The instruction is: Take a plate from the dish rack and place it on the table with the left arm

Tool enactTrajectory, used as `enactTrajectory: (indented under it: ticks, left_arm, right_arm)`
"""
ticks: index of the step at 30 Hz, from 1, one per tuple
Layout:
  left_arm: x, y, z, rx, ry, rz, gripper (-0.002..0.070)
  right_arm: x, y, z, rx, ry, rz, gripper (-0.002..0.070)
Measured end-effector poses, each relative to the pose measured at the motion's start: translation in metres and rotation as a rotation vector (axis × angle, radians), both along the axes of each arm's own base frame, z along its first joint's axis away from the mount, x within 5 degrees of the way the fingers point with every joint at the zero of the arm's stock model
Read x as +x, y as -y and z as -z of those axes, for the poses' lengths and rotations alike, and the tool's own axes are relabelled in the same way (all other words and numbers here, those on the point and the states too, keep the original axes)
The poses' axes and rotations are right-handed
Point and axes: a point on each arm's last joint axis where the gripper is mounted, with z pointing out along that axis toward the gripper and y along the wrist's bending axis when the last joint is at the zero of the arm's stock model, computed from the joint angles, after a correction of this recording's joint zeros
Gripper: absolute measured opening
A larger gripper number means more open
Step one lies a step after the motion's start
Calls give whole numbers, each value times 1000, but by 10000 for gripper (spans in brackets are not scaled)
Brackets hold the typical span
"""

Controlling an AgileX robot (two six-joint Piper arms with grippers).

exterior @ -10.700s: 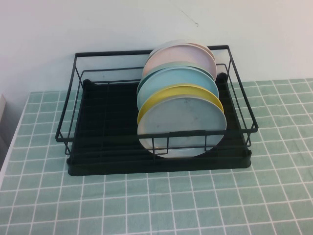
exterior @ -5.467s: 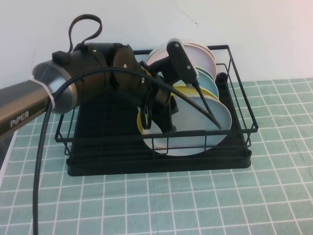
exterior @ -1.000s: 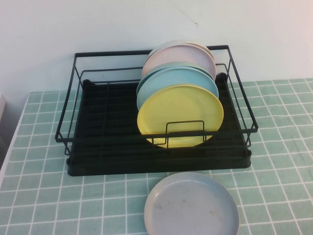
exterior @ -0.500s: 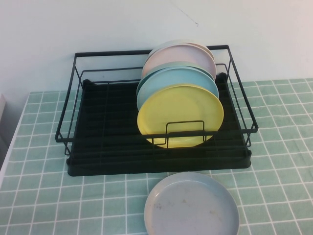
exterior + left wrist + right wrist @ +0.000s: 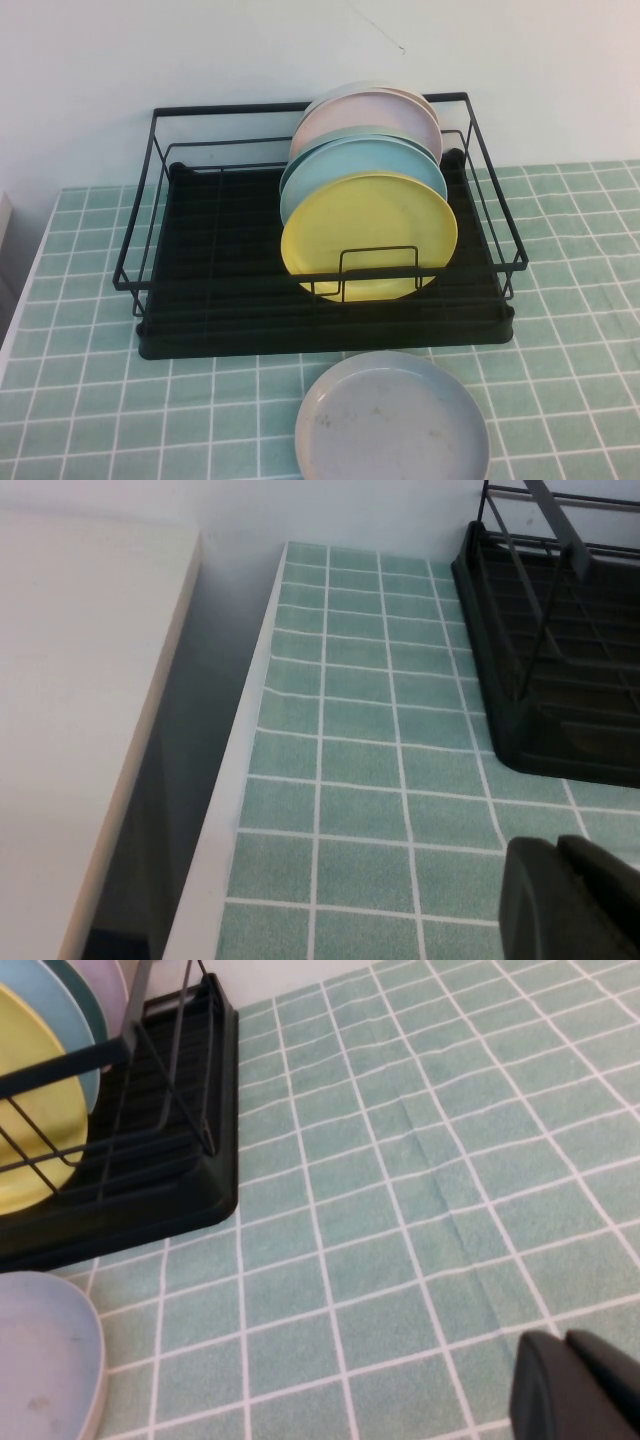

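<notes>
A pale grey-blue plate (image 5: 391, 419) lies flat on the green-tiled table (image 5: 90, 400), just in front of the black dish rack (image 5: 320, 330). A yellow plate (image 5: 370, 236) stands frontmost in the rack, with light-blue plates (image 5: 360, 160) and pink plates (image 5: 365, 112) behind. Neither arm appears in the high view. Only the wrist views show them: the left gripper (image 5: 575, 898), fingers pressed together, hovers beside the rack's left end; the right gripper (image 5: 580, 1388), whose fingers also look pressed together, hovers past its right end. Nothing has moved over the last second. No writing is visible.
</notes>
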Motion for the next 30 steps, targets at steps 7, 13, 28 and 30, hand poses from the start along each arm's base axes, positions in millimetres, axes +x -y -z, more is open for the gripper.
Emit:
enactTrajectory:
  ticks: [7, 13, 28, 30]
  left_arm:
    - [0, 0, 0, -18, -3, -7, -2]
    - [0, 0, 0, -14, -1, -7, -2]
    - [0, 0, 0, -14, -3, -7, -2]
    - [0, 0, 0, -12, -3, -7, -2]
  right_arm:
    - [0, 0, 0, 0, 0, 0, -1]
    - [0, 0, 0, 0, 0, 0, -1]
    - [0, 0, 0, 0, 0, 0, -1]
    - [0, 0, 0, 0, 0, 0, -2]
